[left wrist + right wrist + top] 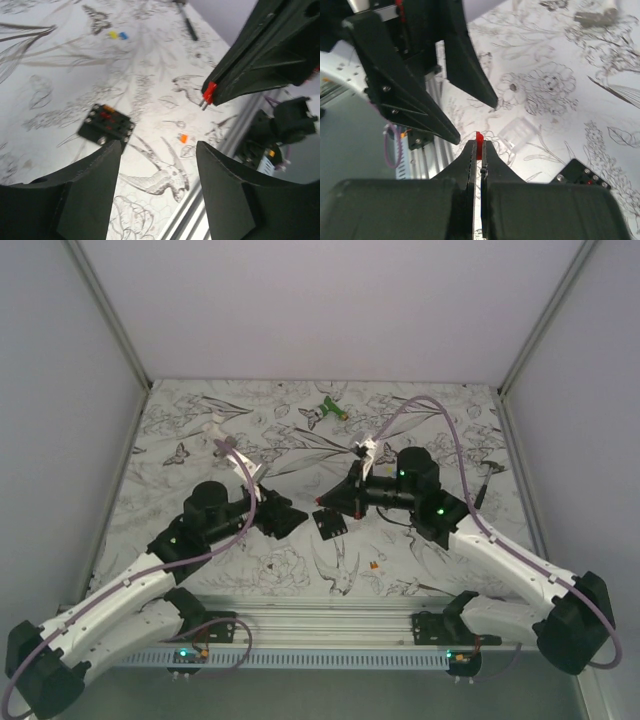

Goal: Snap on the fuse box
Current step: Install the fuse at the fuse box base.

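The fuse box (330, 524) is a small flat black square lying on the flower-print table between the two grippers; its top slots show red (106, 125), and only a corner of the fuse box (582, 175) shows in the right wrist view. My right gripper (479, 142) is shut on a tiny red fuse (479, 138) that sticks out of its tips, held above the table just left of the box (321, 502). My left gripper (159, 150) stands open and empty, close to the box's left side (285, 516).
An orange fuse (183, 138) lies loose near the table's front rail. A yellow fuse (113, 34) and a blue fuse (123, 35) lie farther back. A clear plastic cover (517, 131) rests beside the box. A green-and-white tool (325, 410) lies at the back.
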